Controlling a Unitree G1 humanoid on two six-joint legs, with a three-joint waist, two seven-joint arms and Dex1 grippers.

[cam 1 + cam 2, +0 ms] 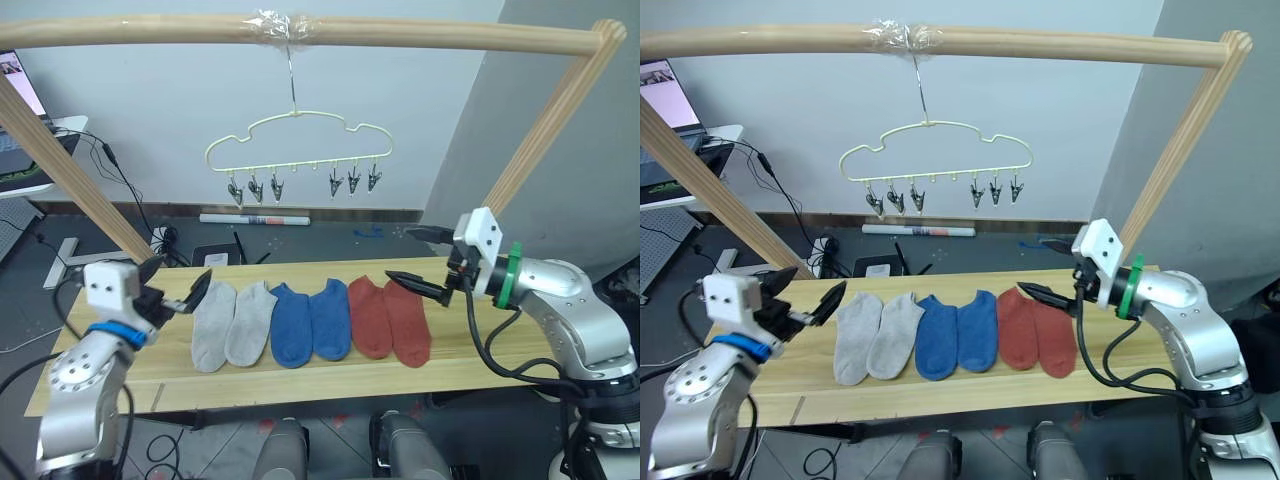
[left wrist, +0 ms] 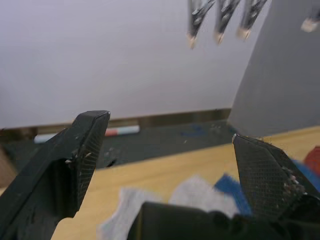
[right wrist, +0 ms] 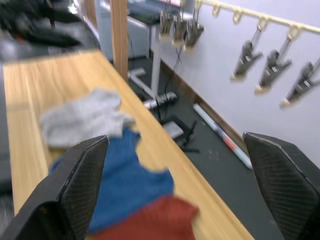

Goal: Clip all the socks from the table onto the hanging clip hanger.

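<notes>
No sock is on the hanger (image 1: 298,140) yet; the job looks like it is just at the start. All six socks lie flat in a row on the bench (image 1: 470,365), toes toward the robot. The two grey socks (image 1: 232,323) are on the robot's left, the two blue socks (image 1: 311,322) are in the middle, and the two red socks (image 1: 390,318) are on the right; each one touches or nearly touches the next. The hanger hangs by its hook from the wooden pole (image 1: 300,34), well above the bench and behind the row; its six clips (image 1: 303,184) hang down with nothing in them, three on one side and three on the other. The left pincer (image 1: 176,290) is spread wide and holds nothing; it is in the air just beside the grey socks. The right pincer (image 1: 418,259) is spread wide too and holds nothing; it is in the air near the far end of the red socks. So all six socks are still to be picked up, lifted, and clipped on; I think a sock at an end of the row, next to a pincer, is the easy one to take first.
</notes>
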